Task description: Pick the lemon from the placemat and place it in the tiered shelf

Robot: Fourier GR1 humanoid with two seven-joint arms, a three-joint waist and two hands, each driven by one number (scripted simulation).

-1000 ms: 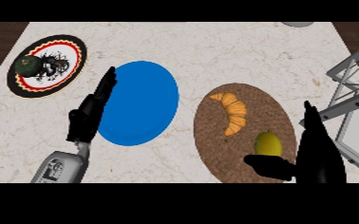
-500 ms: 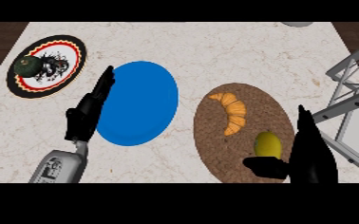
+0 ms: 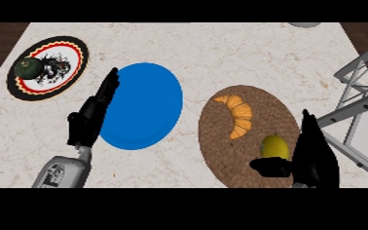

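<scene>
Yellow lemon (image 3: 274, 146) on placemat (image 3: 219, 141); right hand (image 3: 316, 160) beside it, fingers straight, nothing held. Left hand (image 3: 90, 121) likewise. Tiered shelf (image 3: 343, 113) cut off right.

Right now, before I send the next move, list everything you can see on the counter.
counter: one, pale marbled, fills the view
patterned plate: one, black, red and white, upper left
dark green fruit: one, on the patterned plate's left side
blue plate: one, left of centre
placemat: one, brown, round, right of centre
croissant: one, golden orange, on the placemat's upper part
lemon: one, yellow, on the placemat's lower right
tiered shelf: one, grey frame, right edge, partly cut off
grey item: one, cut off at the top edge, cannot identify
left hand: black, open, resting at the blue plate's left edge
right hand: black, open, just right of the lemon
</scene>
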